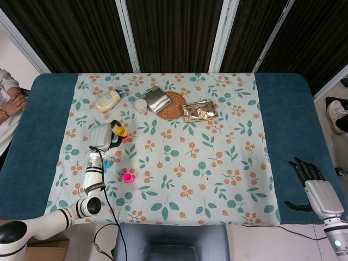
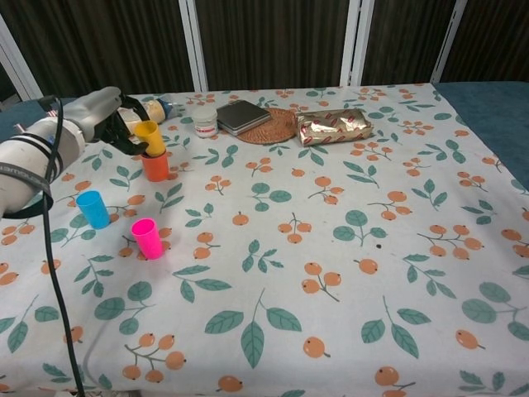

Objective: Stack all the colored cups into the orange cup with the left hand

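Yellow, orange, blue, pink: four cups [image 2: 149, 238].

The left hand [image 2: 111, 126] held a yellow cup [image 2: 150, 138] at the mouth of the orange cup [image 2: 154, 165], filling the space directly above it. Nearer the robot, the blue cup [image 2: 92, 209] and pink cup [image 2: 149, 238] stood apart from each other, with bare cloth between them and around each. Behind the orange cup, a squeeze bottle [image 2: 142, 112], a small white jar [image 2: 204, 121], a dark wallet [image 2: 242, 115] on a woven mat [image 2: 277, 128] and a foil packet [image 2: 334, 125] lined the far part of the surface [image 2: 347, 273]. The floral cloth from the middle rightward lay unobstructed. The right hand [image 1: 314, 185] hovered over the surface's right end.
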You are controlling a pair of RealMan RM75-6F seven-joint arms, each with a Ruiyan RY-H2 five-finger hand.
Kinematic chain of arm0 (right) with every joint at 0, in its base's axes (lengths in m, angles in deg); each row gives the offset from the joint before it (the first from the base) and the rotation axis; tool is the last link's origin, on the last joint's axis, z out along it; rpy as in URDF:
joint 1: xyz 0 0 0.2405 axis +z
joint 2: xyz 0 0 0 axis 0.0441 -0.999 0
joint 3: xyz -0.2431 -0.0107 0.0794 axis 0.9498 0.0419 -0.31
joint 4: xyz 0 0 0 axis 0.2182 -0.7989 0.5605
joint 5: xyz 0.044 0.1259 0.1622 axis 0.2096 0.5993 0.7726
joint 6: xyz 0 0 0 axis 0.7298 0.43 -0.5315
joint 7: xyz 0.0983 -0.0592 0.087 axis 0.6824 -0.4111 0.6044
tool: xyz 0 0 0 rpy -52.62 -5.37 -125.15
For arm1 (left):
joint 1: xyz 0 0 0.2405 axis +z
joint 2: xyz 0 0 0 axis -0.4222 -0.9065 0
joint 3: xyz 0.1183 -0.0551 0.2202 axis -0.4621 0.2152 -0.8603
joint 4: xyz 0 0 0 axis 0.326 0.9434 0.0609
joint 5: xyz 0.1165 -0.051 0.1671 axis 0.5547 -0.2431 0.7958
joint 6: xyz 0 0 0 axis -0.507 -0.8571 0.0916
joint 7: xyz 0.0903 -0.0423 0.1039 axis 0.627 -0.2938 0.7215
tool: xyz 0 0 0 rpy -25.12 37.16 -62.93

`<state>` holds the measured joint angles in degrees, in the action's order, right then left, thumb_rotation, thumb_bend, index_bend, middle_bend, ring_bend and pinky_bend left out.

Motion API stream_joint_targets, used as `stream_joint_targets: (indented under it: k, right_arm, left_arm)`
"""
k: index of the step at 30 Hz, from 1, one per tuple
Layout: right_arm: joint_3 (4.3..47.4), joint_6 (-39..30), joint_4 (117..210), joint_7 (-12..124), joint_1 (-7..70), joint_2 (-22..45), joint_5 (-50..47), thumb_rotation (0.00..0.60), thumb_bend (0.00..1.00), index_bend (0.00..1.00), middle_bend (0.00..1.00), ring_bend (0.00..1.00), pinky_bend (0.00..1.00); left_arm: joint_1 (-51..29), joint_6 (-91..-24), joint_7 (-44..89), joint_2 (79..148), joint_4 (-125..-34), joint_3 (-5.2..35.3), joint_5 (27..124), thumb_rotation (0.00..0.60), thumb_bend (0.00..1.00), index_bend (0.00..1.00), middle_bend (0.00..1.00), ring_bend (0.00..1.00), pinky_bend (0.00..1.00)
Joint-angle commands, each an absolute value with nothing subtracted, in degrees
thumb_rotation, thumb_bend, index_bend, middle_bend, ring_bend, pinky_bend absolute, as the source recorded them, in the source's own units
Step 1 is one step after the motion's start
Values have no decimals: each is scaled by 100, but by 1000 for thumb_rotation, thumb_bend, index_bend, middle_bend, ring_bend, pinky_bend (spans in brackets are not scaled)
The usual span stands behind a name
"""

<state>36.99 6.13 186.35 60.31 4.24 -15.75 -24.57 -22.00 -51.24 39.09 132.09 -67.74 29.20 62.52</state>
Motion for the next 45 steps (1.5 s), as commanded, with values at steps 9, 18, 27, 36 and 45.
stream_joint_targets:
  k: [9,18,27,36,45]
  right_arm:
    - [3699,618,18640,6035,421,-1577,-2457,600,189,0,0,0,0]
    - [3717,609,18649,6017,423,-1568,-2488,600,189,0,0,0,0]
    - [3775,636,18675,6007,408,-1570,-2606,600,189,0,0,0,0]
    - [3809,692,18704,6010,387,-1572,-2695,600,189,0,0,0,0]
    - [3799,683,18687,6006,391,-1565,-2663,600,189,0,0,0,0]
  left_arm:
    - [-2208,-4865,3974,13239,-6582,2882,6143,600,378,334,1000,1000,1000]
    - [-1925,-5090,4085,12623,-7799,2727,6337,600,371,0,1000,1000,1000]
    - [-1017,-5670,3968,11463,-9780,1869,7140,600,364,91,1000,1000,1000]
    - [-666,-5559,3668,11447,-9451,1470,7144,600,358,163,1000,1000,1000]
    - [-603,-5443,3248,11788,-8761,1520,7262,600,360,314,1000,1000,1000]
